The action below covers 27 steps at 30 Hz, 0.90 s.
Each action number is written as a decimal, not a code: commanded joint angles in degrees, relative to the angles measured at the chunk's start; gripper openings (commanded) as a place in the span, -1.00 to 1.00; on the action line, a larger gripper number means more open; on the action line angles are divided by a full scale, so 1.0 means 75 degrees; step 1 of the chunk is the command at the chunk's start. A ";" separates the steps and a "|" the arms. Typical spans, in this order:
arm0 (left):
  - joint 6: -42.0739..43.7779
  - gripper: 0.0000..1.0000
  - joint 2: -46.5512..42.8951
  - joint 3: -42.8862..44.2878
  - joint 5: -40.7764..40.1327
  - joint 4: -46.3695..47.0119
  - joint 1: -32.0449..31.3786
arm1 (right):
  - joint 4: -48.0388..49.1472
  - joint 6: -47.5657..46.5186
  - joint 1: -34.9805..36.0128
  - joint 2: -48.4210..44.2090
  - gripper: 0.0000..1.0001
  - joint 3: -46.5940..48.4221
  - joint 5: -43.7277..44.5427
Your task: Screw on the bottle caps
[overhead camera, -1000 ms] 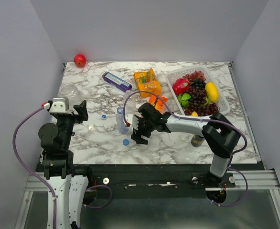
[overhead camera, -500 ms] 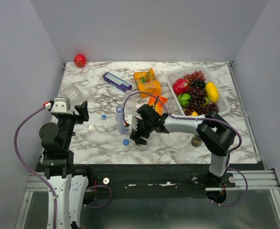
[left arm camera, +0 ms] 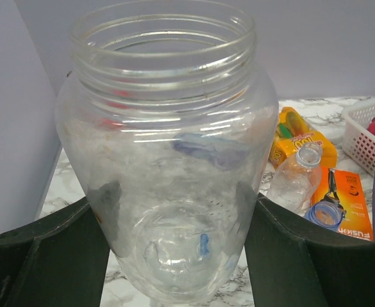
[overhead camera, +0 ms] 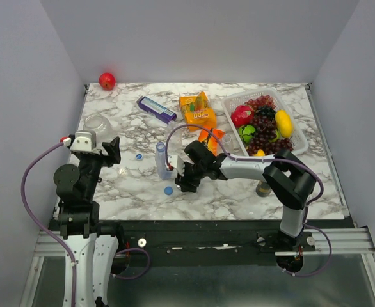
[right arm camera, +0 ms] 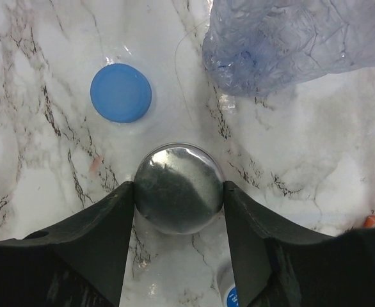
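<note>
Blue cap (overhead camera: 168,190) lies flat on marble table (overhead camera: 239,198), likely light and stiff, best pinched across its rim; just beyond, right gripper (right arm camera: 178,185) pinches a round shiny object (right arm camera: 179,199) beside the thin, probably crushable bottle (overhead camera: 162,161); farther, left gripper (left arm camera: 171,211) clamps a clear jar (left arm camera: 165,115).

Bottle caps: three, two of them blue, round, lying flat on the marble worktop (overhead camera: 130,185), well apart. One cap (overhead camera: 168,190) is just in front of the bottle; a second cap (overhead camera: 139,156) is to its left. Bottle (overhead camera: 161,160): slim, clear, crumpled plastic, upright, neck open.
</note>
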 commanded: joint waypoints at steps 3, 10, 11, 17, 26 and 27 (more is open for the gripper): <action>0.0185 -1.00 -0.0175 -0.0344 0.1210 0.0212 0.0057 | -0.0120 0.0073 0.0050 -0.0654 0.08 -0.0651 0.0059; -0.0365 -1.00 -0.0129 -0.1140 0.4479 0.1287 0.0068 | -0.2061 -0.0324 0.0038 -0.3019 -0.01 -0.1331 -0.0433; -0.0586 -1.00 -0.0035 -0.1385 0.4796 0.1499 0.0045 | -0.2344 -0.0511 0.0038 -0.3637 -0.01 -0.1331 -0.0607; 0.0160 -1.00 0.0223 -0.1925 0.5690 0.2111 -0.1227 | -0.4524 -0.1003 0.0050 -0.5516 -0.02 -0.0618 -0.0819; 0.0455 -1.00 0.1322 -0.3329 0.3795 0.4590 -0.4944 | -0.7255 -0.1041 0.0038 -0.6000 -0.02 0.2568 -0.0644; 0.0489 -1.00 0.1534 -0.3472 0.3617 0.4966 -0.5481 | -0.7466 -0.1052 0.0038 -0.5871 -0.02 0.2838 -0.0818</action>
